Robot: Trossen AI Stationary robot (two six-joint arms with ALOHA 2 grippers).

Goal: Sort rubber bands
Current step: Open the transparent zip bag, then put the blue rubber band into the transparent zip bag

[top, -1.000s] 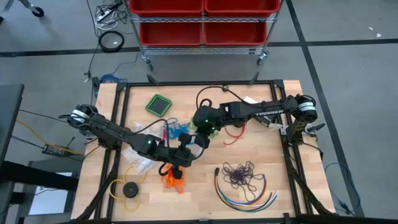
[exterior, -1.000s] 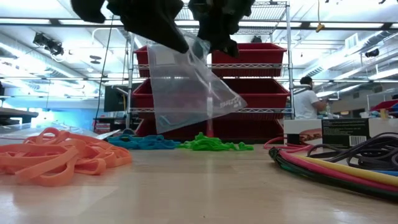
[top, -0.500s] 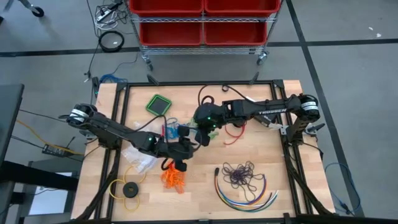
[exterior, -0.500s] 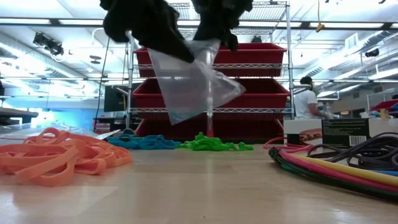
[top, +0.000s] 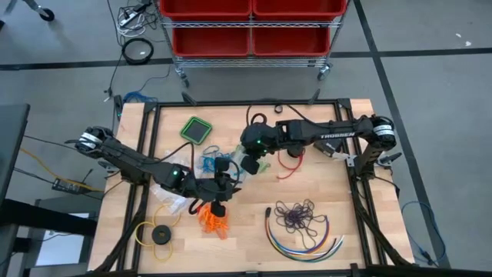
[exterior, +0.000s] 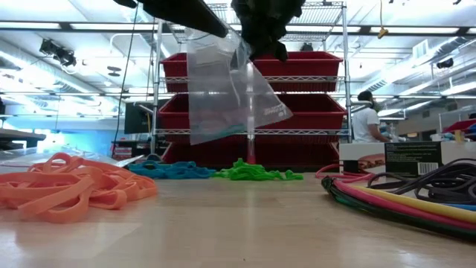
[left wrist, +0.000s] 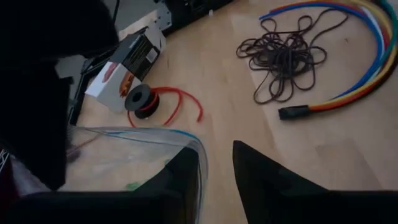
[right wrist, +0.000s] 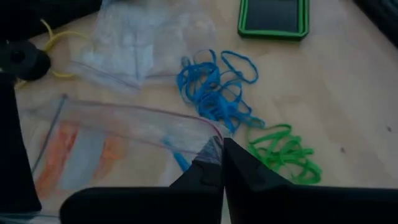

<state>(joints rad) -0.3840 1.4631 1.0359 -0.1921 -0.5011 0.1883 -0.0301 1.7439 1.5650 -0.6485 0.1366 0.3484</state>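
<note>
spanning wooden table [top: 323, 196], red bin shelving [exterior: 297, 112] behind; person [exterior: 366, 119], seemingly seated.

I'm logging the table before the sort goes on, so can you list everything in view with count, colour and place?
Orange rubber bands: one bunch, orange, front of table under the left arm.
Blue rubber bands: one bunch, blue, table middle.
Green rubber bands: one bunch, green, beside the blue.
Purple rubber bands: one bunch, dark purple, front right.
Held bag: one, clear, hanging above the table.
Spare bag: clear, flat on the table left of the blue bunch.
Cables: one bundle, multicoloured, curved round the purple bunch.
Yellow ring with black disc: one, front left.
Green-edged pad: one, back left.
Red shelf bins: behind the table.
Person: one, far right of the room.
Left hand: open at the bag's rim.
Right hand: shut on the bag's edge.
</note>
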